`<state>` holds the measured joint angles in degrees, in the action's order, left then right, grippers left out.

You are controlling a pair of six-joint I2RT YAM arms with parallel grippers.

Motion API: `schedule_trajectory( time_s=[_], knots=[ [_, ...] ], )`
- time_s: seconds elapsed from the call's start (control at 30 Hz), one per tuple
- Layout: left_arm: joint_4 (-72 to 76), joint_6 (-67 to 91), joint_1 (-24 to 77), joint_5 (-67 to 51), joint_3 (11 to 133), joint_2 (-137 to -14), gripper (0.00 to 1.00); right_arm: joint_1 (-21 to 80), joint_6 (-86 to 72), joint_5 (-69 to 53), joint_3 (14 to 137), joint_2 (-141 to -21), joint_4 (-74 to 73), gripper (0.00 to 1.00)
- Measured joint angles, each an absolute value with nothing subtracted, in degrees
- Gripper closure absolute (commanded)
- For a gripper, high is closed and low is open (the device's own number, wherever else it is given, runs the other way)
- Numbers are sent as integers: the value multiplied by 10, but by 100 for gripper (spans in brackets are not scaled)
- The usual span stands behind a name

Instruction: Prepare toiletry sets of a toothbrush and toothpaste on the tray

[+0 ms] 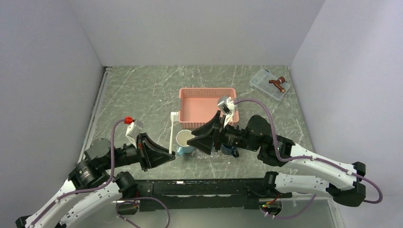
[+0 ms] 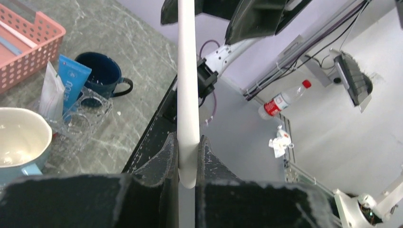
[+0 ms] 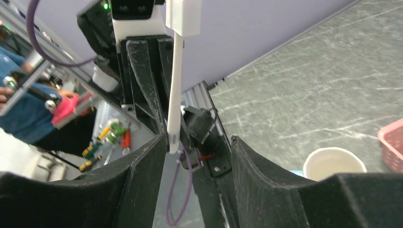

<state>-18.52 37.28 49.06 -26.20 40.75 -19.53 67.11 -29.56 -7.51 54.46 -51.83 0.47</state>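
left hand (image 2: 188, 148) clamping toothbrush (image 2: 187, 71) | right hand (image 3: 197, 141) parted | toothpaste (image 2: 72, 80) print illegible

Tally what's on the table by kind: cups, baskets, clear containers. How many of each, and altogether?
Cups: 2 (pale cup, dark blue mug)
Baskets: 1 (pink basket)
Clear containers: 2 (tray, box)
Total: 5

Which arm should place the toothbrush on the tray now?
Right, after the left hands it over. The left gripper is shut on the upright toothbrush; the right gripper stands open and empty by the tray.
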Motion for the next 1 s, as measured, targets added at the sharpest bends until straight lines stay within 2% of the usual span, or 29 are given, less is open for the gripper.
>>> schedule_trajectory(
  time_s=[0.37, 0.57, 1.0],
  knots=[
    [-322, 292, 491, -319, 436, -200, 100, 671, -171, -140, 636, -530, -195, 45],
    [-372, 256, 491, -383, 441, -231, 100, 671, -116, -147, 696, -568, -277, 40],
    [-463, 190, 491, -469, 441, -248, 100, 658, -38, -230, 772, -622, -377, 39]
  ],
)
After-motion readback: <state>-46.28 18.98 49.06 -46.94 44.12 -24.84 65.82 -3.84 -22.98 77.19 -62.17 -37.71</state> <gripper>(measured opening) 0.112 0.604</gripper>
